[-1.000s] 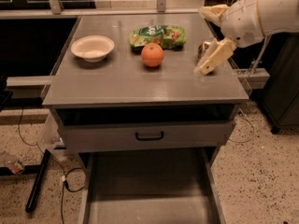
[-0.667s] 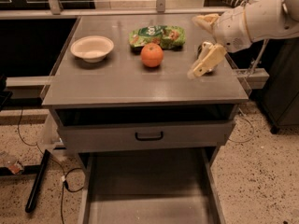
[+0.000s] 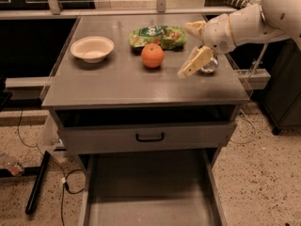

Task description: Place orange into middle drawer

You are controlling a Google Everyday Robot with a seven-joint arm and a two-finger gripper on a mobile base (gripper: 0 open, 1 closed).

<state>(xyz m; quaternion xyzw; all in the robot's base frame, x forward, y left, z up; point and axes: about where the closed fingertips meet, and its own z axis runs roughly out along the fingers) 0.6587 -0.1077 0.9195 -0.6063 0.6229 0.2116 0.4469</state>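
The grey worktop [image 3: 117, 81] fills the middle of the view, with everything on its far half. Below it, at the bottom edge, the middle drawer [image 3: 150, 192] stands pulled out, its flat floor bare. Between worktop and drawer sits a closed drawer front [image 3: 188, 134] with a black handle [image 3: 150, 137]. The white arm [image 3: 263, 15] reaches in from the upper right, over the worktop's right side. A green bag [image 3: 157, 36] lies at the back centre, and a white bowl [image 3: 92, 48] rests well to its left. The orange [image 3: 152, 55] sits on the worktop just in front of the bag, touching or nearly touching its front edge, and well apart from the bowl. The hand [image 3: 184, 51] hangs just right of the orange, at about its level and not touching it; its two tan fingers [image 3: 195, 62] are spread wide, one nearer the bag and one nearer the front, pointing left toward the fruit with nothing between them.
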